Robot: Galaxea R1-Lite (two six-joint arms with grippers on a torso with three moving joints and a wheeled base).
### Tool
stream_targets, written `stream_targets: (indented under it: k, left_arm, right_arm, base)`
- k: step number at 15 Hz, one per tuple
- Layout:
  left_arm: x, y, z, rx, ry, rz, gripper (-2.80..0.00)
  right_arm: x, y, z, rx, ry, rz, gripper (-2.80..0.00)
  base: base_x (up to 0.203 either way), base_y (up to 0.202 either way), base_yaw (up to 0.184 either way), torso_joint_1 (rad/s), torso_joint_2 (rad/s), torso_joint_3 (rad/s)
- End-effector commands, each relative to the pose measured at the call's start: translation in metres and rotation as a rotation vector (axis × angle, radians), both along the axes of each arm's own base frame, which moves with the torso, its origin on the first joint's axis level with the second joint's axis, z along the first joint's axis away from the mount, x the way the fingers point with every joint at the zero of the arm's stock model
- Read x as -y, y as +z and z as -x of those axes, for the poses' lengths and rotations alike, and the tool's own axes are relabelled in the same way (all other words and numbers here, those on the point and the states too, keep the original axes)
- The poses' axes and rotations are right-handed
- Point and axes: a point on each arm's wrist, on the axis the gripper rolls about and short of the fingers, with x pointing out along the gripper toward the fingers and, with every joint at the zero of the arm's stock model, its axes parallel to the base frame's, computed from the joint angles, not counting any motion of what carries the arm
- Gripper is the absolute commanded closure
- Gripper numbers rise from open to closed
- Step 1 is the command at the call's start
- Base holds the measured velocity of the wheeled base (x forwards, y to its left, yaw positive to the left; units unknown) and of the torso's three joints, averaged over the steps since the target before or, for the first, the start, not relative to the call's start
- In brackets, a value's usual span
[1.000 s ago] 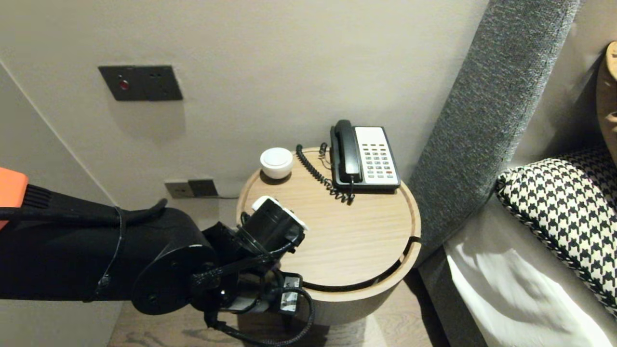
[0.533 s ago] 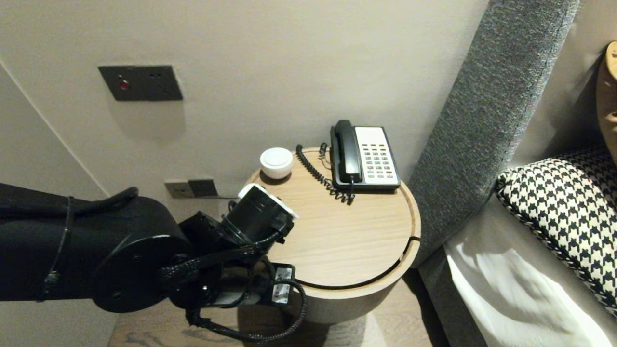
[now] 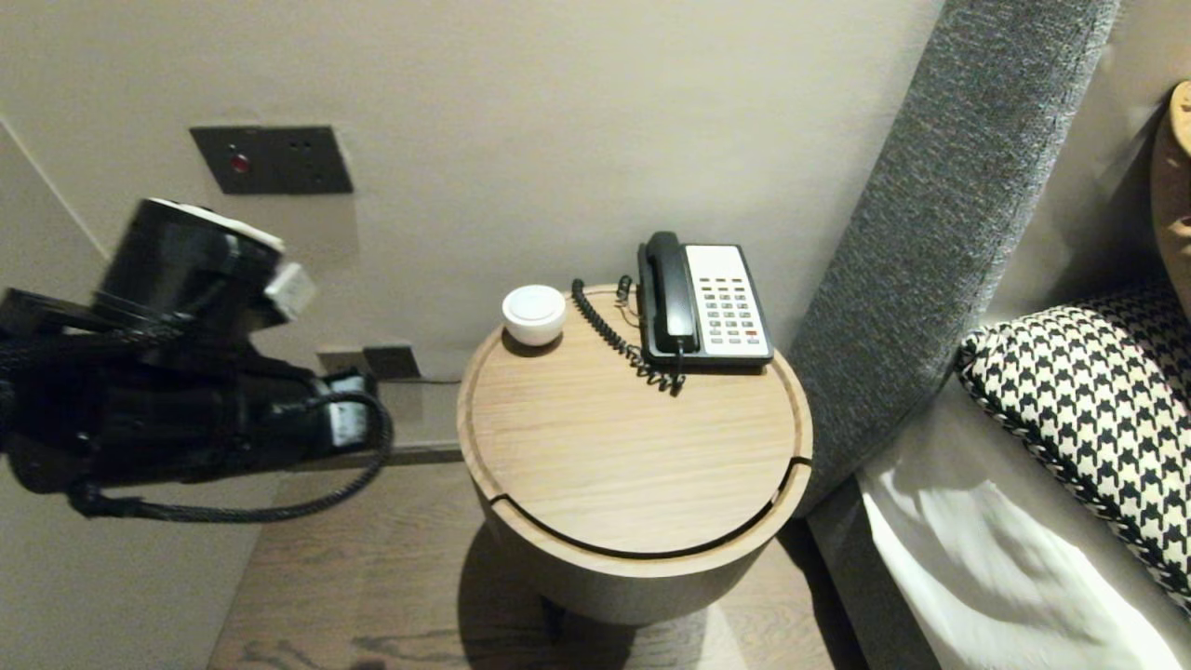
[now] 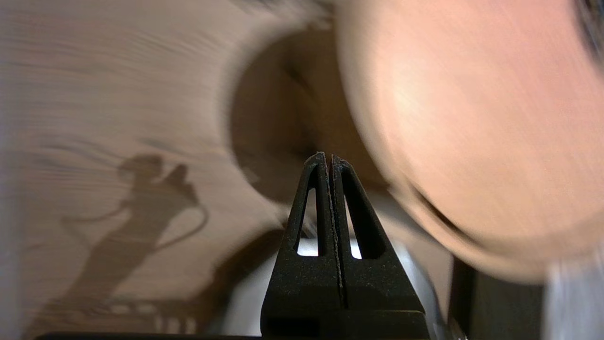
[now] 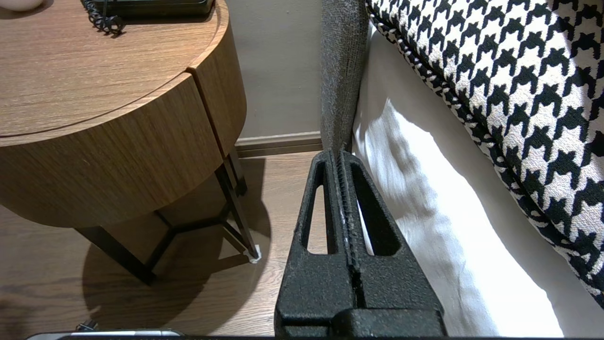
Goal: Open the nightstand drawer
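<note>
- The left arm (image 3: 186, 372) has been swung off the tabletop (image 3: 633, 465). A second ago its wrist was over the front left rim. Now it is raised at the middle left of the head view, before the wall (image 3: 558, 112) and clear of the rim.
- The left gripper (image 4: 328, 158) is pressed together finger against finger, and nothing is held. It is pointed down at the floor (image 4: 94, 94), just beside the tabletop's edge.
- The phone (image 3: 707, 302) at the upper centre and the cup (image 3: 534, 314) to its left have been left in place at the back of the tabletop, well apart from the arm.
- The right gripper (image 5: 340, 153) is likewise closed on nothing. It is parked low, between the tabletop and the bed (image 5: 415, 212).
- With the arm drawn aside, the whole tabletop is uncovered in the head view.
</note>
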Motion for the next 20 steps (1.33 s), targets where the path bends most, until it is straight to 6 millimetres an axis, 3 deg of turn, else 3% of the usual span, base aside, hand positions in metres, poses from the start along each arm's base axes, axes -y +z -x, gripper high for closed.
stream_targets:
  k: [1,2,4,7,10,12,16,20]
  left_arm:
    - [-0.073,0.022,0.019,0.105,0.186,0.023,0.00]
    - [-0.095,0.026,0.036,0.143,0.232,0.016,0.00]
    - [-0.112,0.028,0.084,0.251,0.250,-0.026,0.00]
    - [-0.110,0.019,0.153,0.417,0.237,-0.081,0.00]
    - [-0.104,-0.018,0.196,0.464,0.210,-0.135,0.00]
    - [-0.103,-0.053,0.210,0.458,0.193,-0.164,0.00]
    - [-0.102,-0.098,0.222,0.497,0.173,-0.266,0.00]
    - [-0.103,-0.115,0.216,0.498,0.190,-0.304,0.00]
  right_arm:
    - [0.000,-0.011,-0.003,-0.039,0.001,0.000,0.00]
    - [0.000,-0.011,-0.003,-0.039,0.001,0.000,0.00]
    - [0.000,-0.011,-0.003,-0.039,0.001,0.000,0.00]
    - [0.000,-0.011,-0.003,-0.039,0.001,0.000,0.00]
    - [0.000,-0.011,-0.003,-0.039,0.001,0.000,0.00]
    - [0.000,-0.011,-0.003,-0.039,0.001,0.000,0.00]
    - [0.000,-0.011,-0.003,-0.039,0.001,0.001,0.00]
    - [0.000,-0.011,-0.003,-0.039,0.001,0.000,0.00]
  base:
    - [0.000,0.000,0.000,0.000,0.00,0.000]
    - [0.000,0.000,0.000,0.000,0.00,0.000]
    - [0.000,0.000,0.000,0.000,0.00,0.000]
    - [0.000,0.000,0.000,0.000,0.00,0.000]
    - [0.000,0.000,0.000,0.000,0.00,0.000]
    - [0.000,0.000,0.000,0.000,0.00,0.000]
    - [0.000,0.000,0.000,0.000,0.00,0.000]
    - [0.000,0.000,0.000,0.000,0.00,0.000]
